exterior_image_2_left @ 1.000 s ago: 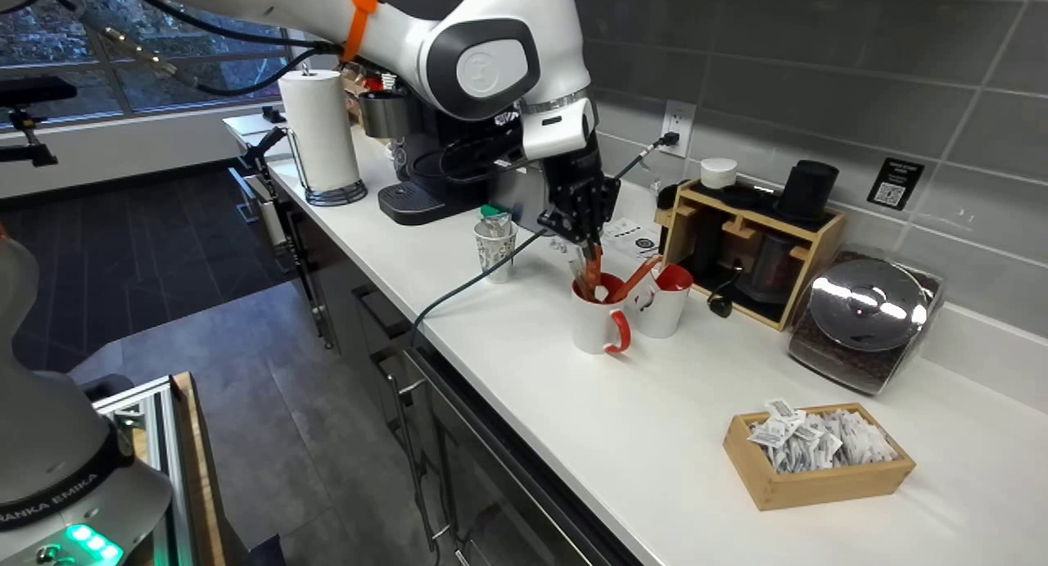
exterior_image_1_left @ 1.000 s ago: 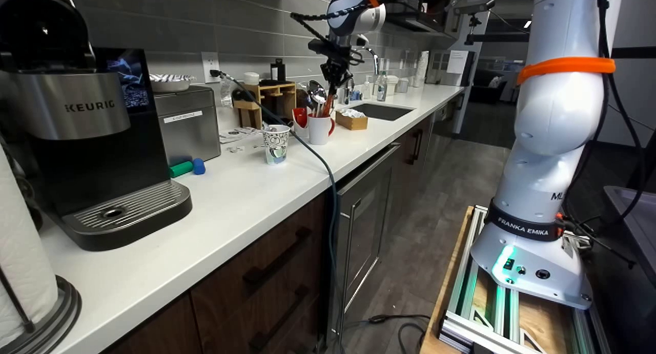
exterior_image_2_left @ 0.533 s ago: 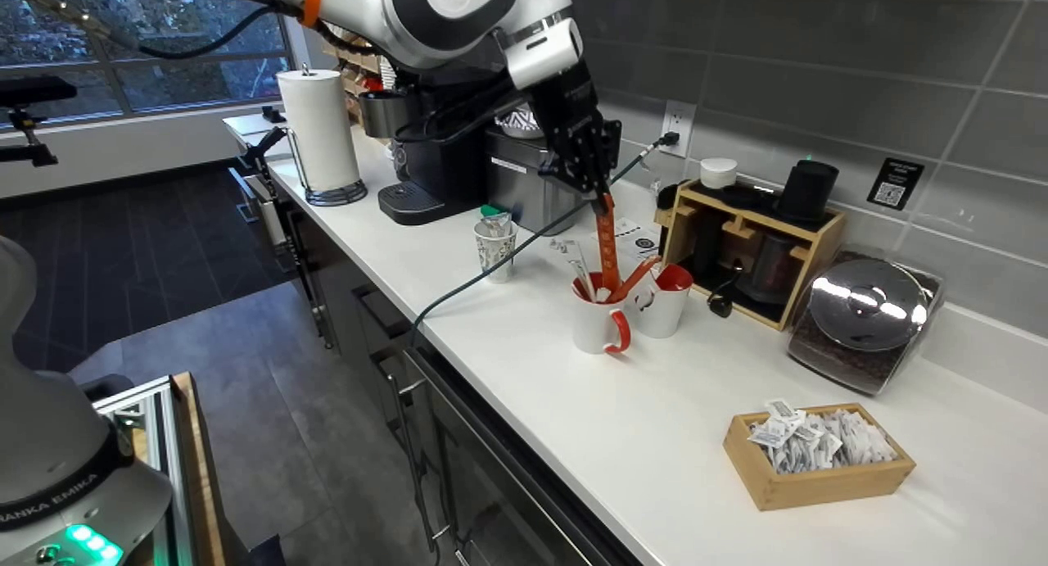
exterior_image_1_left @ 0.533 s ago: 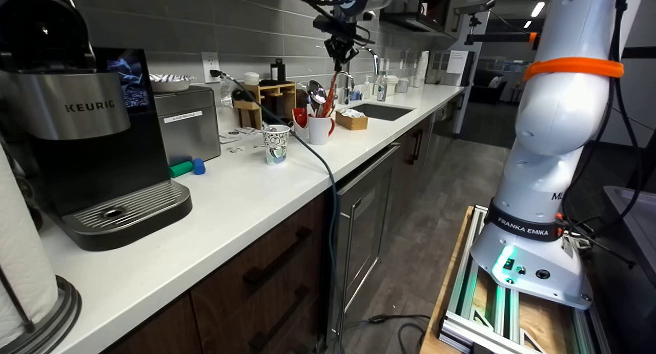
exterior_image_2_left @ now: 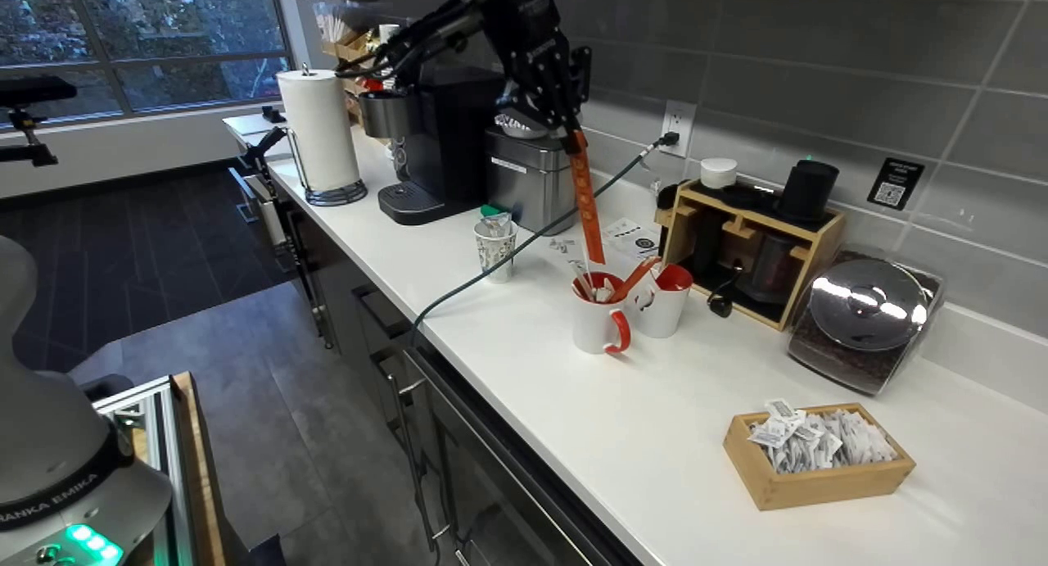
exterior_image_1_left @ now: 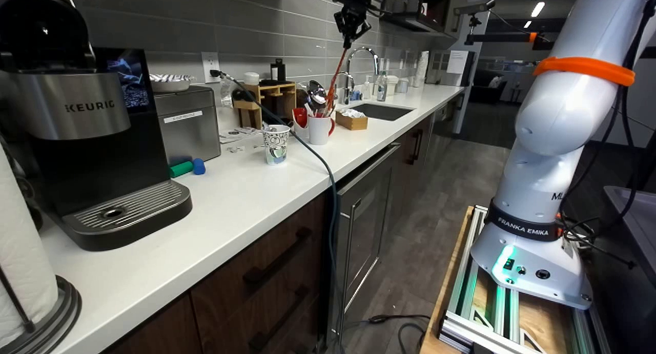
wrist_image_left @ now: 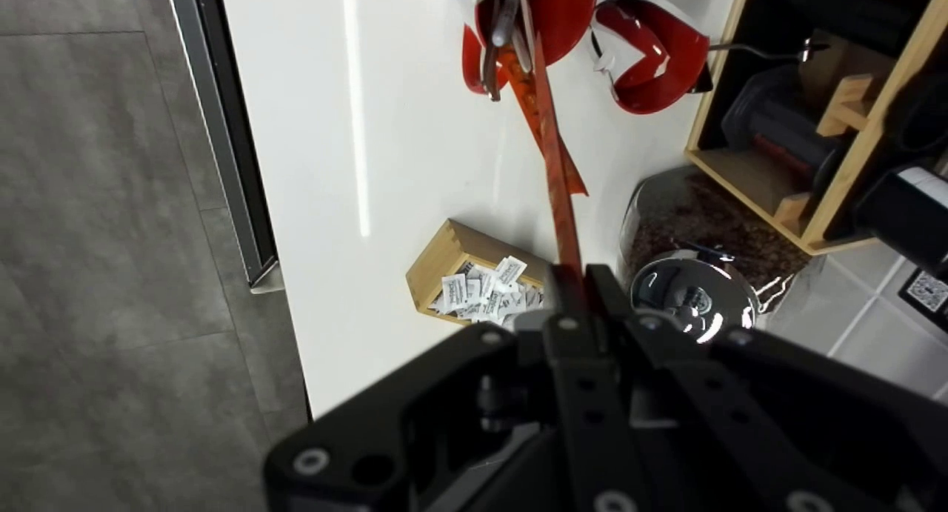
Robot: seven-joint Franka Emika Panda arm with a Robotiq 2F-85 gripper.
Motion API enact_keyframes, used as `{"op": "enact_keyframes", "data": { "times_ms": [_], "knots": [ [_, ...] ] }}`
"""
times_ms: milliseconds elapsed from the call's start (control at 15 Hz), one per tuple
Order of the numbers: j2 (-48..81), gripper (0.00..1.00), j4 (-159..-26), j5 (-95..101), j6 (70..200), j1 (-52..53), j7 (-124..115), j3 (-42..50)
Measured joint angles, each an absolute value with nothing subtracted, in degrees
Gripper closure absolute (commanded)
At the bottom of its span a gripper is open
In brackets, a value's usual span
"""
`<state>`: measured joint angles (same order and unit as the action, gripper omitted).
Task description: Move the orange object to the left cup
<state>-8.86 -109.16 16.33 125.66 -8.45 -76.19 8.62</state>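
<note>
1. On the counter (exterior_image_2_left: 655, 410) in an exterior view, a patterned paper cup (exterior_image_2_left: 491, 252) stands upright.
2. Rightward, the gripper (exterior_image_2_left: 574, 141) pinches an orange strip (exterior_image_2_left: 586, 201) by the top, its foot just above a white mug (exterior_image_2_left: 591, 328).
3. Beside it, a second mug (exterior_image_2_left: 660, 312).

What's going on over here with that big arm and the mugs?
A robot arm is holding a long orange strip in its closed hand, above a white mug with a red inside. Another orange piece leans in that mug. A patterned cup and another white cup stand nearby; the strip is in neither yet.
</note>
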Motion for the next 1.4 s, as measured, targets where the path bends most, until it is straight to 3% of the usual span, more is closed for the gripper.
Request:
{"op": "enact_keyframes", "data": {
  "times_ms": [867, 1400],
  "knots": [
    [-25.0, 0.98, -121.4, 6.0, 120.1, -2.9, -69.8, -5.0],
    [-20.4, 0.98, -125.8, 18.0, 132.9, -4.7, -76.5, -12.5]
  ]
}}
